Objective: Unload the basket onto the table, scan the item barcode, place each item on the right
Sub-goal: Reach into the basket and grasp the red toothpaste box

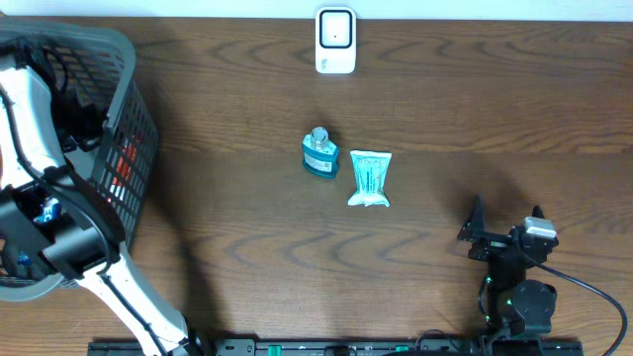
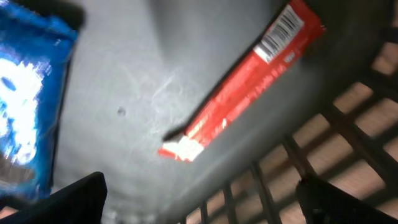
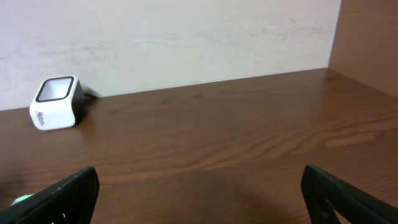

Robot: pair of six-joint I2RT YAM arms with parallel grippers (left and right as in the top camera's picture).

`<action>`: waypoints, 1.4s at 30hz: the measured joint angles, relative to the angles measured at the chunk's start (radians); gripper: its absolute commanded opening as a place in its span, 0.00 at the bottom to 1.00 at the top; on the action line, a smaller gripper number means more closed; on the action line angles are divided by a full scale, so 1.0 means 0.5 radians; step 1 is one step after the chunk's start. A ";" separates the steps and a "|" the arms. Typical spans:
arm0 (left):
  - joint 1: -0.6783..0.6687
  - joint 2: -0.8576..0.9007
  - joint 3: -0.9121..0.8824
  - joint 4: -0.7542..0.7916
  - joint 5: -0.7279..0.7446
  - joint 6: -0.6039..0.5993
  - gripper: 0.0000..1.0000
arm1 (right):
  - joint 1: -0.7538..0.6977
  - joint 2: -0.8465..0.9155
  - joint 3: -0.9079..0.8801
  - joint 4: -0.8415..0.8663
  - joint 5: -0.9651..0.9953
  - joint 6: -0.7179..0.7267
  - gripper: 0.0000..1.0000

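Inside the grey basket (image 1: 134, 119), my left gripper (image 2: 199, 193) hangs open above the floor, nothing between its fingers. A red wrapped bar (image 2: 242, 87) lies just beyond it on the basket floor, its barcode (image 2: 281, 34) facing up at the far end. To the left lies a blue packet (image 2: 28, 106). The white scanner (image 1: 335, 41) stands at the table's far edge and shows in the right wrist view as the scanner (image 3: 56, 102). At the near right of the table my right gripper (image 1: 506, 213) rests open and empty.
A small blue bottle (image 1: 318, 153) and a pale teal pouch (image 1: 370, 179) lie mid-table, side by side. The basket's slatted wall (image 2: 348, 137) rises close to my left gripper's right finger. Bare wood stretches between my right gripper (image 3: 199, 180) and the scanner.
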 measured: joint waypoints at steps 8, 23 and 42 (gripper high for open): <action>-0.002 0.018 -0.362 0.330 0.000 0.091 0.98 | 0.000 0.000 0.000 0.000 -0.001 0.000 0.99; -0.006 -0.084 -0.797 0.768 0.037 0.143 0.21 | 0.000 0.000 0.000 -0.001 -0.001 0.000 0.99; 0.084 -0.095 -0.427 0.472 -0.272 -0.118 0.07 | 0.000 0.000 0.000 0.000 -0.001 0.001 0.99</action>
